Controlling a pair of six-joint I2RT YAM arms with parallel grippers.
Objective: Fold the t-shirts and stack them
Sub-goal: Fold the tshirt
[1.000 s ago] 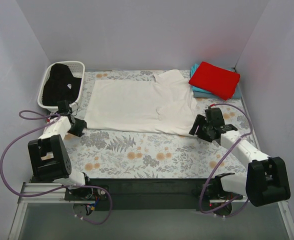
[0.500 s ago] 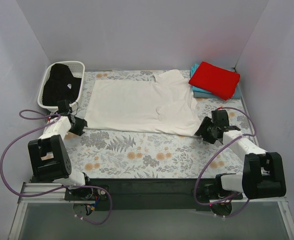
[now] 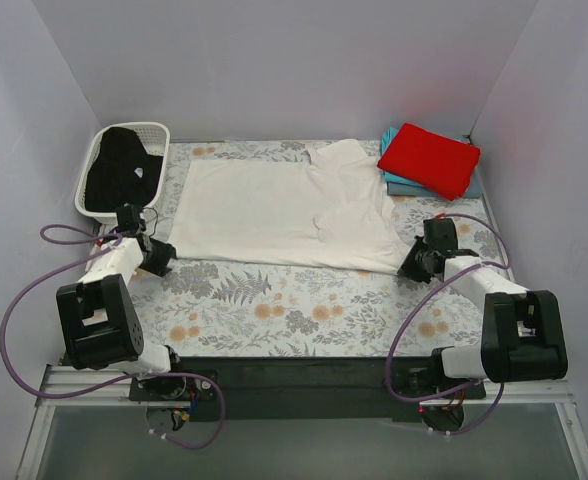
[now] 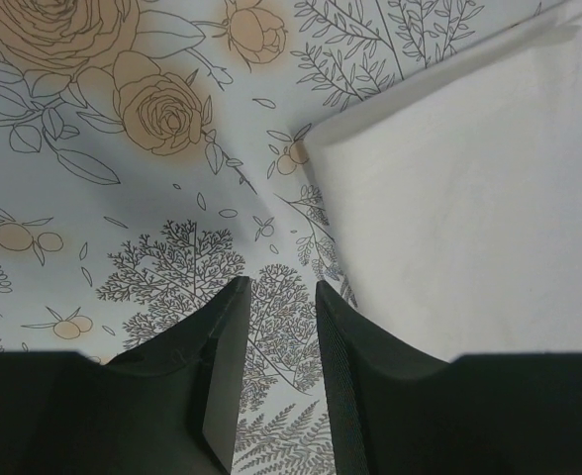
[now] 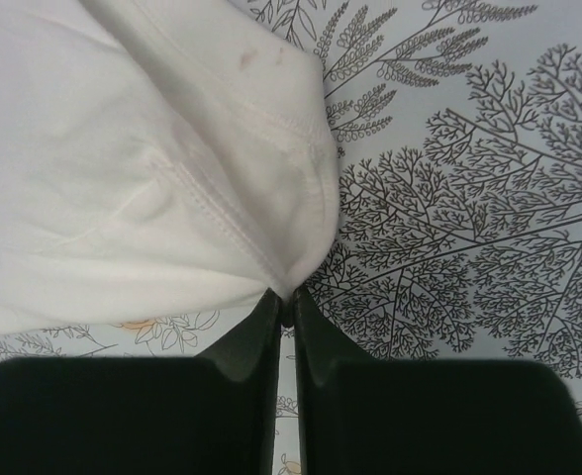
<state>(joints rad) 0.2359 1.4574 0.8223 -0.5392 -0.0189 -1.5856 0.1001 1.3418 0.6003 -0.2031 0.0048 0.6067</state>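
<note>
Two jaw pairs: the right gripper is closed on the hem corner of one white t-shirt. The left gripper stands parted over the table cloth, with that shirt's other corner just ahead-right. Beyond the left jaws, one black t-shirt fills one basket. Beyond the right jaws, one red t-shirt tops one teal t-shirt.

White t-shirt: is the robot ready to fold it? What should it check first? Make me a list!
1. Right tool pinching a corner of the white t-shirt: ok.
2. Left tool gripping the shirt too: not ok. It is open over the tablecloth, beside the shirt's edge.
3. White t-shirt spread out on the table: ok.
4. Red t-shirt folded on top of the teal t-shirt: ok.
5. Black t-shirt in the basket, out of the way: ok.
</note>
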